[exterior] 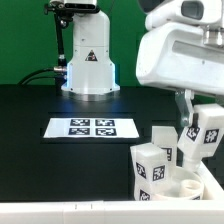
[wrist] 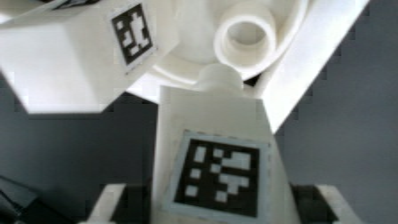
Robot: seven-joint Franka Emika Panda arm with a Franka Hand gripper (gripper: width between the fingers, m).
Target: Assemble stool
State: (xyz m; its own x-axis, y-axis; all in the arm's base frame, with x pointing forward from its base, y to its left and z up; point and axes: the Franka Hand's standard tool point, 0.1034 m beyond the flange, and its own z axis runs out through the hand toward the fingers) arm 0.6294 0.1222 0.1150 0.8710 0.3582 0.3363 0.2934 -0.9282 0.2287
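Observation:
My gripper (exterior: 198,116) is shut on a white stool leg (exterior: 206,136) with a black-and-white tag, held tilted over the round white seat (exterior: 192,189) at the exterior view's lower right. Two other tagged legs (exterior: 149,165) stand on the seat's near-left part. In the wrist view the held leg (wrist: 221,150) runs out from between the fingers (wrist: 118,205), and its tip is still a little above the seat (wrist: 187,62), near an open round socket (wrist: 244,38). Another leg (wrist: 86,52) stands close by.
The marker board (exterior: 90,128) lies flat on the black table left of the seat. The robot's white base (exterior: 88,62) stands at the back. The table's front edge runs just below the seat.

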